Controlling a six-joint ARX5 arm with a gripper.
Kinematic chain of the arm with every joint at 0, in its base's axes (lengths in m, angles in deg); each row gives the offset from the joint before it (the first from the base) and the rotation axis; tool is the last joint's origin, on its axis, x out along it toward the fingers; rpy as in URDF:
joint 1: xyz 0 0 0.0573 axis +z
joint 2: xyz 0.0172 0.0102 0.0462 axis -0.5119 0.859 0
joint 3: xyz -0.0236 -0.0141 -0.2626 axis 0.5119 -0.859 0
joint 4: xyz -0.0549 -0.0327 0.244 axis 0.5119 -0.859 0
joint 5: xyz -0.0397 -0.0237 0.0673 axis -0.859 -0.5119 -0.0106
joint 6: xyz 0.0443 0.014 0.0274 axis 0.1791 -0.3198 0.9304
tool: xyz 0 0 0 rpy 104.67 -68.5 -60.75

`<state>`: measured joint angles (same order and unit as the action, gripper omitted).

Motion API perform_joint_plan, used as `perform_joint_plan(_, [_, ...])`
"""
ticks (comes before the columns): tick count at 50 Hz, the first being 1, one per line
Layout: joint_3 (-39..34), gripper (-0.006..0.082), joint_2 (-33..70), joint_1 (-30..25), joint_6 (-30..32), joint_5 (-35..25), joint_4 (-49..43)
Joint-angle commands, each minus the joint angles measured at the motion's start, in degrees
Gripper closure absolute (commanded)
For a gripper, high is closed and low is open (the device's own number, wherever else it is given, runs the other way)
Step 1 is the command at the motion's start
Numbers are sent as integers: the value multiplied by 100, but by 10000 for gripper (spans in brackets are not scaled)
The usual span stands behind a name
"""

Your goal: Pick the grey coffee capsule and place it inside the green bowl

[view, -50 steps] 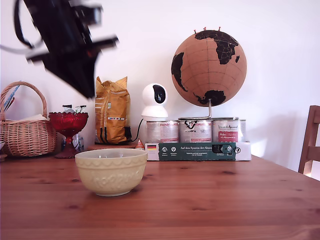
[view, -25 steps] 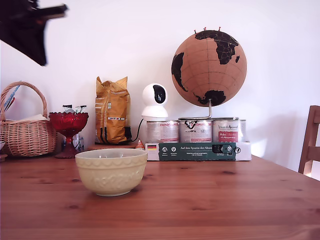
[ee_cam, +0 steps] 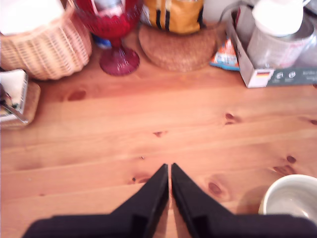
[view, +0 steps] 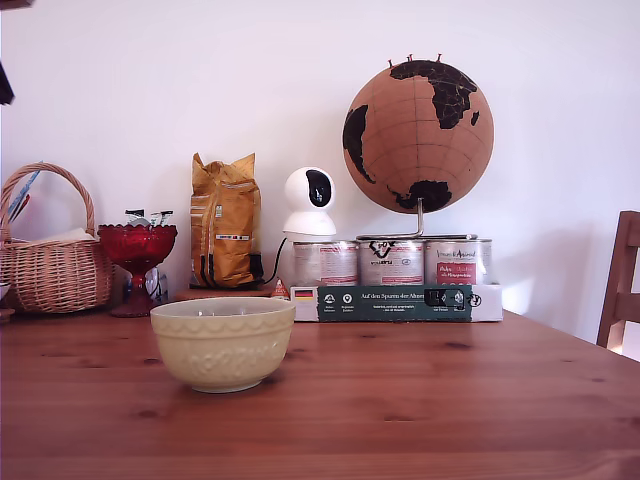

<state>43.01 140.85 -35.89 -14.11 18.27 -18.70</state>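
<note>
Exterior view: the bowl (view: 222,343) sits on the desk (view: 420,400) toward the exterior view's left, partway back from the front edge; basket (view: 48,262) and red dish (view: 136,262) line the back edge. The capsule isn't visible. Wrist view: end effector (ee_cam: 170,171) closed, fingertips together with nothing between them, high above bare wood. The bowl (ee_cam: 292,198) peeks in at the frame's edge; what shows of its inside looks empty.
</note>
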Motion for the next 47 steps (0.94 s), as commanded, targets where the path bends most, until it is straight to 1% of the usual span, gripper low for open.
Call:
perform_joint_plan(1, [-249, 778, -162, 22, 133, 61, 140])
perform_joint_plan(9, [-579, 778, -466, 92, 363, 68, 549])
perform_joint_plan(20, [-662, 778, -627, 98, 487, 59, 1185])
perform_joint_plan(47, [-671, 778, -754, 98, 715, -4, 1102])
